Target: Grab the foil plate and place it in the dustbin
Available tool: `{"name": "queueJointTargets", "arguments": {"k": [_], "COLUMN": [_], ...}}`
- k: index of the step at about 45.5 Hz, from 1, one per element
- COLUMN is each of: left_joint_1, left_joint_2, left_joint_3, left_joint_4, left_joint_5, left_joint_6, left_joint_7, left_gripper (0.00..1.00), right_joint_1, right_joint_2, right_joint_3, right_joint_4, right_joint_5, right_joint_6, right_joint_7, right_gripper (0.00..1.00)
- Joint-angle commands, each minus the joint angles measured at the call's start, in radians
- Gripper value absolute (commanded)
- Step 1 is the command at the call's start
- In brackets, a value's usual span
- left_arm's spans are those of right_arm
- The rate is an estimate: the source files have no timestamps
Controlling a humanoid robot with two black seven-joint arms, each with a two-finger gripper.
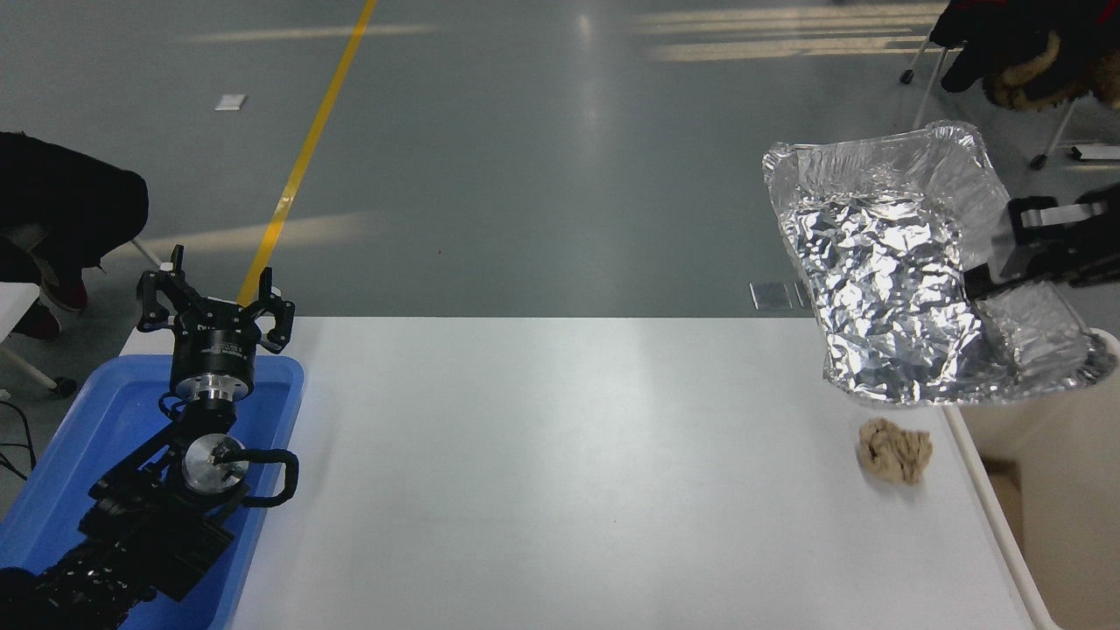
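Right gripper point(993, 262) comes in from the right edge, raised well above the counter point(560, 472). Its jaws are closed down on the right-hand rim of the foil plate point(892, 289), one finger above the rim and one below.

Foil plate is in the air, tilted so its crinkled inside faces the camera. Far end is high over the floor beyond the counter; near end hangs over the counter's far right corner. Its lower right corner overlaps the rim of the dustbin point(1050, 437), which stands just beside the counter's right edge. Plate does not touch the counter.

A small crumpled tan paper ball point(894, 450) lies on the counter near the right edge, below the plate's near end and clear of it.

Left gripper point(214, 302) sits at the lower left, pointing away over the far end of a blue bin point(105, 429), jaws spread wide with nothing in them.

Dark-clothed person point(61, 210) at the left edge. A chair with dark clothing point(1015, 44) on it at top right.
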Motion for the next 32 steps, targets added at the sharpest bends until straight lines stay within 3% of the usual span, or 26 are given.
{"name": "queueJointTargets", "arguments": {"k": [1, 8, 18, 32], "left_joint_1": [0.000, -0.001, 0.000, -0.001], "left_joint_2": [0.000, 0.000, 0.000, 0.000], "left_joint_3": [-0.001, -0.001, -0.001, -0.001], "left_joint_4": [0.000, 0.000, 0.000, 0.000], "left_joint_5": [0.000, 0.000, 0.000, 0.000], "left_joint_6": [0.000, 0.000, 0.000, 0.000], "left_joint_7": [0.000, 0.000, 0.000, 0.000], "left_gripper": [0.99, 0.99, 0.99, 0.99], "right_joint_1": [-0.347, -0.695, -1.248, -1.834], "right_joint_2": [-0.103, -0.126, -0.109, 0.132], "right_joint_3": [0.019, 0.143, 0.471, 0.909], "right_joint_4": [-0.253, -0.434, -0.739, -1.357], "right_joint_5": [-0.053, -0.030, 0.124, 0.202], "right_joint_6": [-0.078, -0.265, -0.406, -0.431], "right_joint_7": [-0.004, -0.004, -0.004, -0.001], "right_gripper": [0.00, 0.00, 0.00, 0.00]}}
